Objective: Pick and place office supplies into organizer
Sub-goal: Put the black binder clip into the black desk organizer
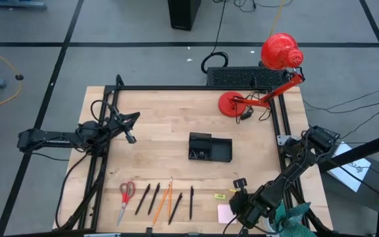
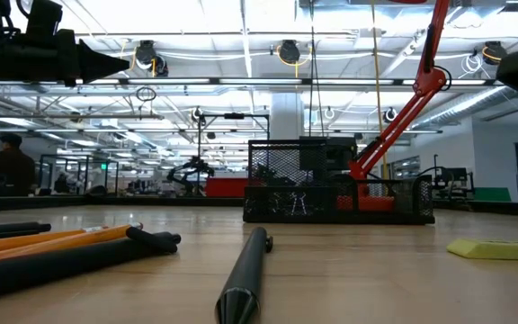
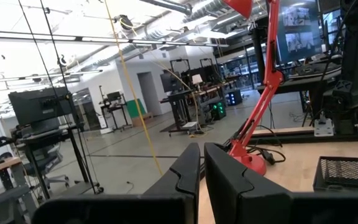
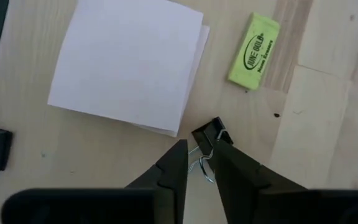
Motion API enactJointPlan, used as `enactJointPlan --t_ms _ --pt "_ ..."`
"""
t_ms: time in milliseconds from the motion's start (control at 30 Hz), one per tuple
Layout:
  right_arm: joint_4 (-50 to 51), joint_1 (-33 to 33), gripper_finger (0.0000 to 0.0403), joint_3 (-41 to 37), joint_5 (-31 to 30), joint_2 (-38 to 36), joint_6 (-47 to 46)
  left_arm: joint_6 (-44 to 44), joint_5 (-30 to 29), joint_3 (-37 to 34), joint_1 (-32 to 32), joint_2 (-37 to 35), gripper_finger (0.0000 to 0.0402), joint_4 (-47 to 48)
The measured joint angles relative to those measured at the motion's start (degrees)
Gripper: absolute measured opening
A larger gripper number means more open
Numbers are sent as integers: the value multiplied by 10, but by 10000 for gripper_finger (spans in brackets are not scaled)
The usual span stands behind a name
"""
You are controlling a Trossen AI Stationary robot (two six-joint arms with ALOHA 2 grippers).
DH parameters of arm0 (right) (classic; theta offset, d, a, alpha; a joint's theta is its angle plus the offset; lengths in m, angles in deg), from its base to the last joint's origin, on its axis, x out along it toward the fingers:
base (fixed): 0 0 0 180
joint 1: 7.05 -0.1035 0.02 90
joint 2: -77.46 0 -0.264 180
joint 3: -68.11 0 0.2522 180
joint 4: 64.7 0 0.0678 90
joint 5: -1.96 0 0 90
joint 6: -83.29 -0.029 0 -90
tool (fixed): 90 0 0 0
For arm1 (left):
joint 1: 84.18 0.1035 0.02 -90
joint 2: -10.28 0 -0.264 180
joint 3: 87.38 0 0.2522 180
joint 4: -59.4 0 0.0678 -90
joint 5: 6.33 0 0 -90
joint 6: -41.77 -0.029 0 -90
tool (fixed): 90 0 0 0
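Observation:
My right gripper [image 4: 201, 155] reaches down at the table's near right, part open around a small black binder clip [image 4: 209, 134]. Just beyond it lie a pale sticky-note pad [image 4: 126, 62] and a yellow-green eraser [image 4: 254, 51], both flat on the wood. The black mesh organizer [image 1: 210, 147] stands mid-table. Red-handled scissors [image 1: 125, 196], black pens [image 1: 143, 197] and orange pencils [image 1: 164, 197] lie in a row near the front edge. My left gripper [image 1: 131, 137] hovers shut at the left side, holding nothing. My right gripper has the clip's wire handles [image 4: 199, 163] between its two parted fingers, coming steeply from above. The clip's black body [image 4: 207, 132] sticks out just past the fingertips and rests on the table beside the pad's corner.
A red desk lamp [image 1: 268, 72] stands at the far right, its base [image 1: 230, 104] on the wood, with a black keyboard-like slab [image 1: 242, 76] behind it. A black frame [image 1: 176, 88] borders the table. Bare wood lies between the organizer and the row of supplies.

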Motion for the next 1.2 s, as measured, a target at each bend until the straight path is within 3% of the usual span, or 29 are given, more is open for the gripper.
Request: enactJointPlan --t_ms 233,667,967,1200 --pt "-2 0 51 0 8 9 5 0 0 0 0 0 31 0" --pt "0 3 83 0 22 35 8 0 0 0 0 0 31 0" --pt "0 11 14 2 21 30 0 -1 0 0 0 0 31 0" --pt "1 13 10 1 19 25 2 -1 0 0 0 0 31 0"
